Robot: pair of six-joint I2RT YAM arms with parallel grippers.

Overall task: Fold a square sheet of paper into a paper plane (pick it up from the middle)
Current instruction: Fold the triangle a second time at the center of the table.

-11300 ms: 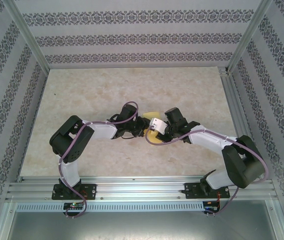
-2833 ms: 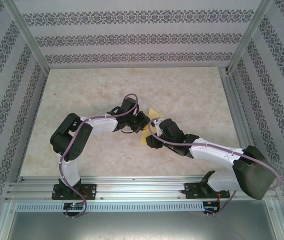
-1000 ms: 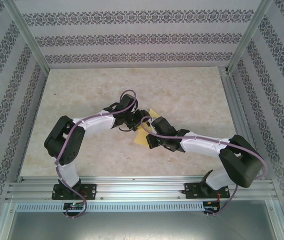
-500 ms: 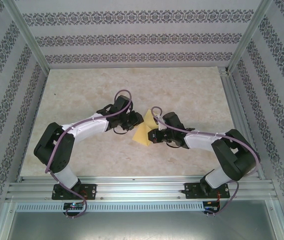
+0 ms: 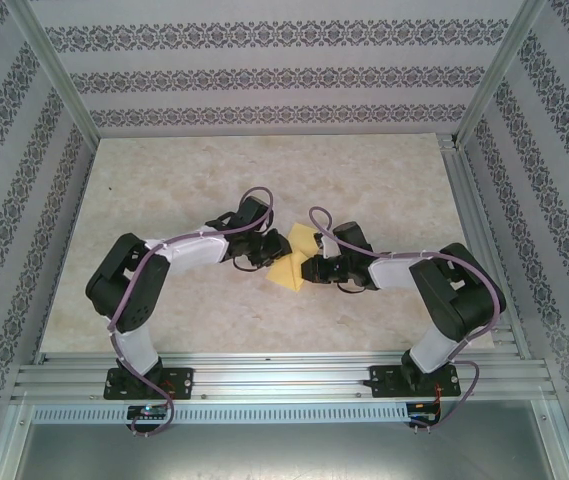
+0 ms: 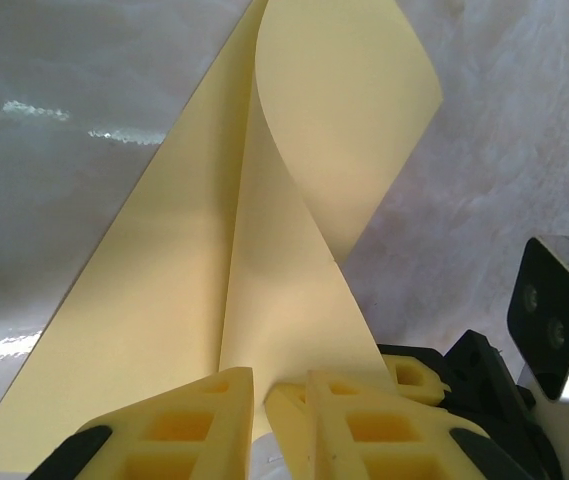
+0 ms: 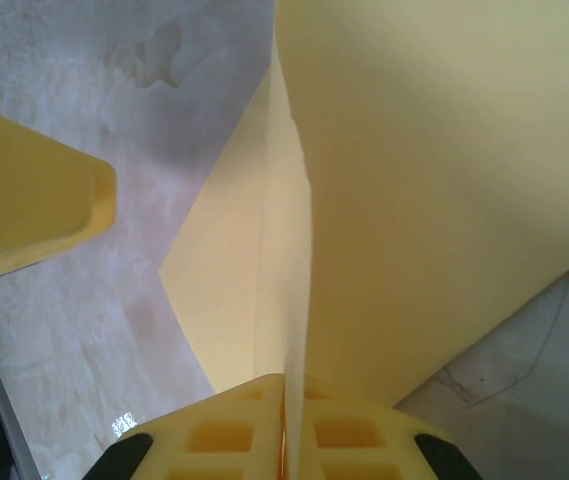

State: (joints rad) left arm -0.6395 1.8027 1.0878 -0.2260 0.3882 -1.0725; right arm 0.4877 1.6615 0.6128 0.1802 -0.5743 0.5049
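- Since half a second ago, you can see from above that the left arm's big elbow joint has shifted a little to the right. The right arm has stayed sharply bent. The square sheet of paper [image 5: 289, 270] lies about where it was, in the middle of the table [image 5: 164, 180].
- The overhead view gives you the layout. The left gripper [image 5: 267, 262] is at the sheet's left edge and the right gripper [image 5: 314, 268] at its right edge, the two facing each other. The jaws are too small there to read.
- The left wrist view shows what the overhead cannot. The left gripper's yellow fingers [image 6: 214, 410] are drawn in to a narrow slit, and the sheet's raised fold runs straight down into it. You cannot tell whether the pads actually pinch the paper.
- That view also catches a yellow finger of the right gripper on the sheet's near right edge, with a white camera block [image 6: 554, 315] just beside it.
- The right wrist view settles the other side. The right gripper's jaws are closed flat together on the sheet, and an upright layer of paper rises from between them. One finger [image 7: 34, 200] of the left gripper shows at the left over the table, apart from the paper's edge.
- The sheet is plain pale yellow and partly folded. One part lies flat on the table with straight edges, another part stands up along a long crease, and a loose flap [image 6: 354, 130] curls over at the far end.
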